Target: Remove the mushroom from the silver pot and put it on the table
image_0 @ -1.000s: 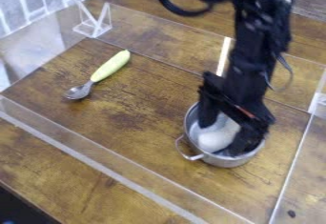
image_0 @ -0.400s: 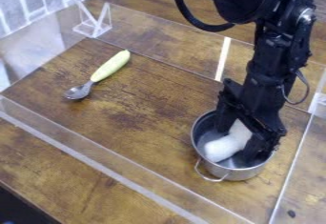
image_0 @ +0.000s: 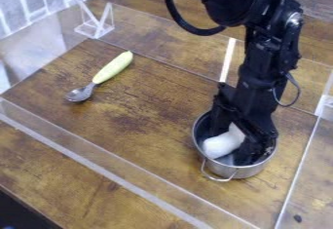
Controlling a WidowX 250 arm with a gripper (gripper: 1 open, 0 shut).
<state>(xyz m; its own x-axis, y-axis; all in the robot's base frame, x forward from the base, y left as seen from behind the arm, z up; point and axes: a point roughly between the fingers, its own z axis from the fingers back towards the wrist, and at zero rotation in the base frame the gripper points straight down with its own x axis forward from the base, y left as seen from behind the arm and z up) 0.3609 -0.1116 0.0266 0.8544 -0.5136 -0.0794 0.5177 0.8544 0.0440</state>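
The silver pot (image_0: 208, 163) stands on the table (image_0: 143, 116) at the lower right. The mushroom (image_0: 221, 143) lies inside it; only its white body shows at the pot's left side, and its cap is hidden. My gripper (image_0: 243, 133) points straight down into the pot, open, with its dark fingers on either side of the mushroom's right part. I cannot tell whether the fingers touch it. The black arm rises from the pot toward the top of the view.
A metal spoon with a yellow-green handle (image_0: 101, 75) lies on the wood at the left. A pale upright stick (image_0: 231, 57) stands behind the pot. Clear plastic walls (image_0: 78, 135) border the tabletop, with a clear stand (image_0: 92, 20) at the back left.
The gripper has stayed open over the pot and rolled a little about its own axis. The arm above it has shifted its pose. The mushroom is still in the pot.
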